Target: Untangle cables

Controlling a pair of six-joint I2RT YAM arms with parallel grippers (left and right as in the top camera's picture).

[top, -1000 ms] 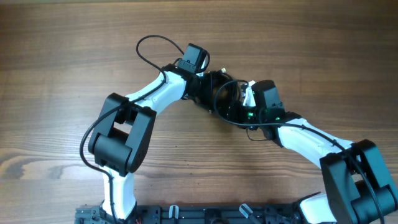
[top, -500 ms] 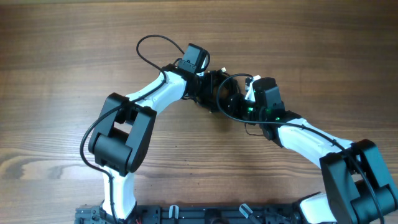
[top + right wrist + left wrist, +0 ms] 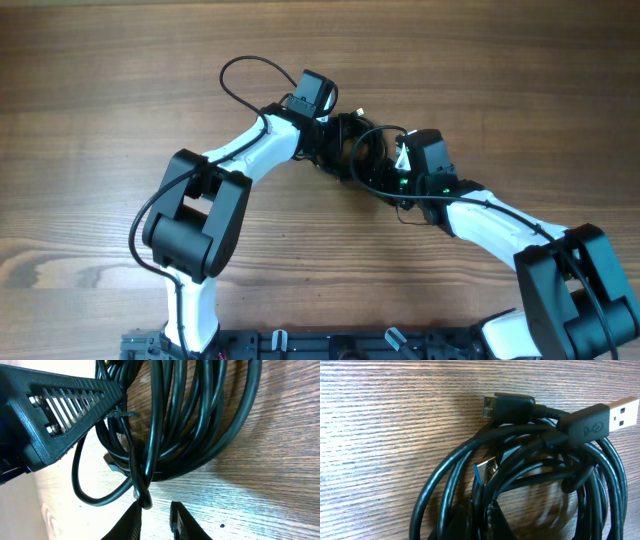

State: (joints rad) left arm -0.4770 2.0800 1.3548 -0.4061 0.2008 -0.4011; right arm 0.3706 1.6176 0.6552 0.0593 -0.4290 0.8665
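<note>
At mid-table, both grippers are meeting over one bundle of cables

Near the middle of the wooden table (image 3: 120, 120), the cables (image 3: 361, 150) are lying as one black coil between the two arms. The left gripper (image 3: 336, 137) is reaching in from the left and the right gripper (image 3: 156, 516) from the right. The left gripper is staying clamped shut. The right wrist view is showing its ribbed finger (image 3: 70, 410) pressing its tip against strands at the coil's edge, so it is holding the cables. The right gripper's jaws are standing narrowly apart with bare wood showing between them. A single strand (image 3: 142, 495) is looping down to touch the tip of one finger, yet nothing is sitting in the gap. In the left wrist view, a flat USB plug (image 3: 606, 416) is resting on top of the coil, a smaller plug (image 3: 502, 407) is pointing out over the wood beside it, and a blue-tipped plug (image 3: 484, 471) is poking out inside the ring of cord.

Compared with a second ago, the right gripper is sitting in almost the same place. The loose arc of cable over the bundle is now curving higher, toward the right wrist. The left arm is keeping the same pose
</note>
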